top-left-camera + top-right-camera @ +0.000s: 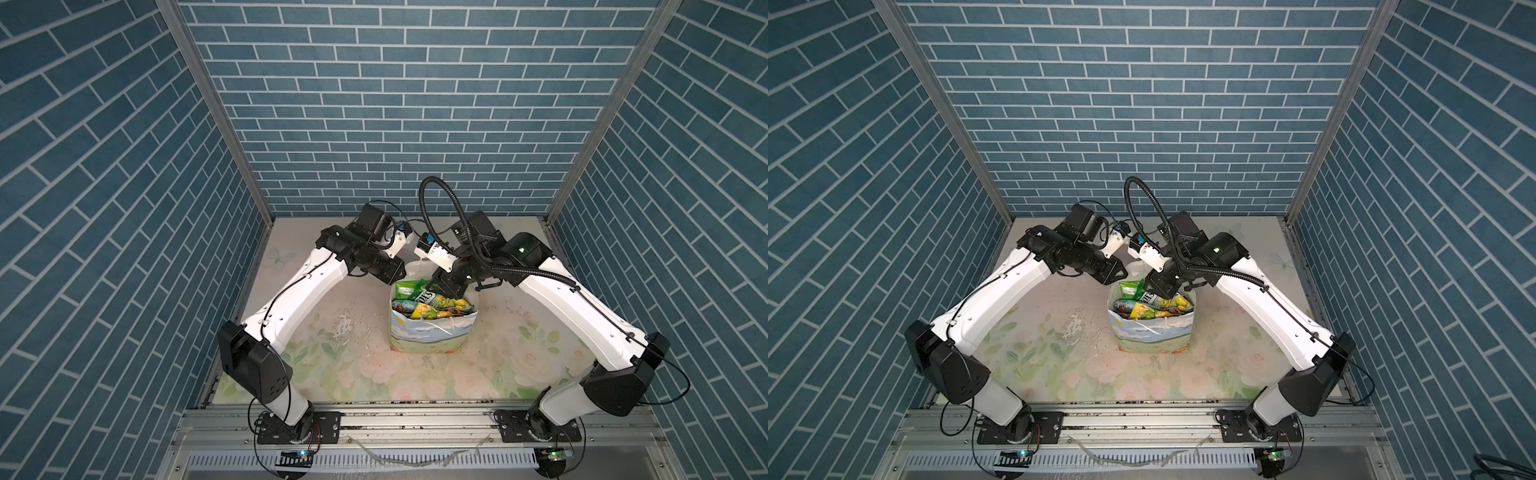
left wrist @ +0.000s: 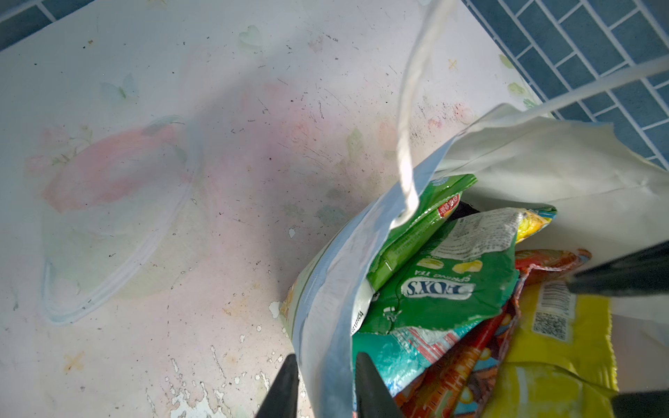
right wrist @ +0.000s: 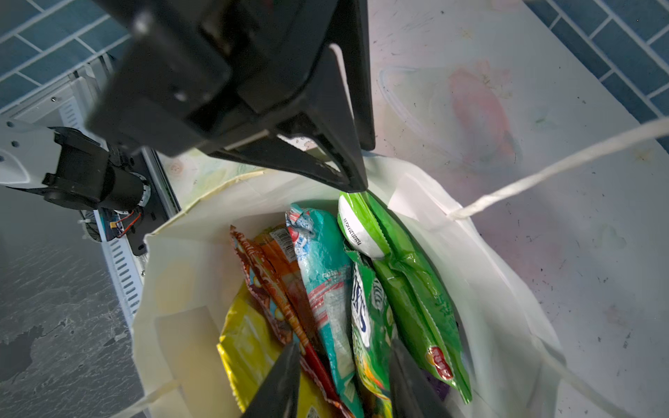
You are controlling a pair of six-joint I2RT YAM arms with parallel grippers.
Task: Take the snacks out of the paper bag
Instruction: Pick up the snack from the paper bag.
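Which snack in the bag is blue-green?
The teal packet, standing between the orange packet and the green FOX'S packet; no other snack shows that colour.

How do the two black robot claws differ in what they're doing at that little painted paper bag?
The black left gripper straddles the white-lined paper bag wall, one finger outside, one inside, not pinching it; the black right gripper hangs over the open mouth. The left gripper's jaws are narrow; the right gripper's stand open over the glossy snack packets. Both work at the same bag.
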